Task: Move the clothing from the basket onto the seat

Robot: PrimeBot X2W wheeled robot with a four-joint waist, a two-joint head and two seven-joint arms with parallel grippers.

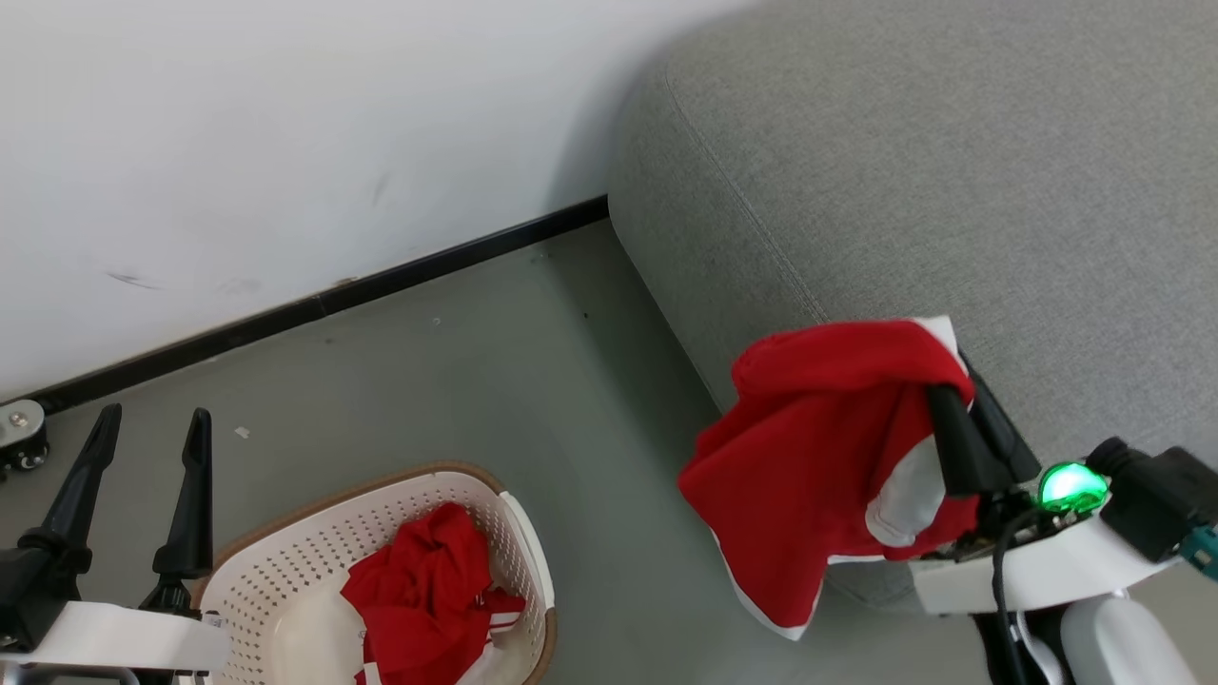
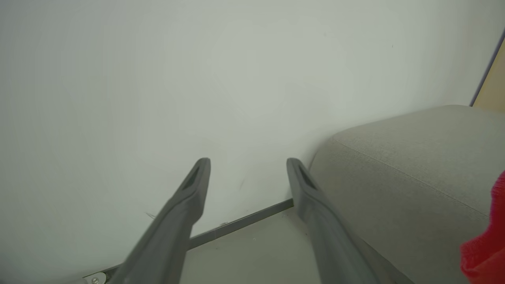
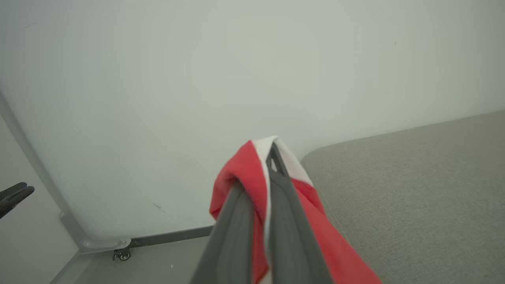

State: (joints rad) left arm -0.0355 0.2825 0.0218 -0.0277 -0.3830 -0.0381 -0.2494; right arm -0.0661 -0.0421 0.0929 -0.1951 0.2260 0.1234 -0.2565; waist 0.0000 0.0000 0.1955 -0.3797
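Note:
My right gripper [image 1: 952, 390] is shut on a red garment with white trim [image 1: 818, 457], one piece of the clothing, which hangs over the front edge of the grey seat [image 1: 952, 171]. In the right wrist view the red fabric [image 3: 252, 173] drapes over my closed fingers [image 3: 276, 185], with the seat [image 3: 414, 177] to the right. More red clothing [image 1: 428, 590] lies crumpled in the cream basket [image 1: 276, 571] on the floor at lower left. My left gripper [image 1: 152, 423] stands open and empty just left of the basket, and its fingers [image 2: 197, 177] point toward the wall.
A white wall with a dark baseboard [image 1: 381, 281] runs behind the grey floor. A small caster wheel [image 1: 21, 433] sits at the far left. Bare floor [image 1: 590, 400] lies between basket and seat.

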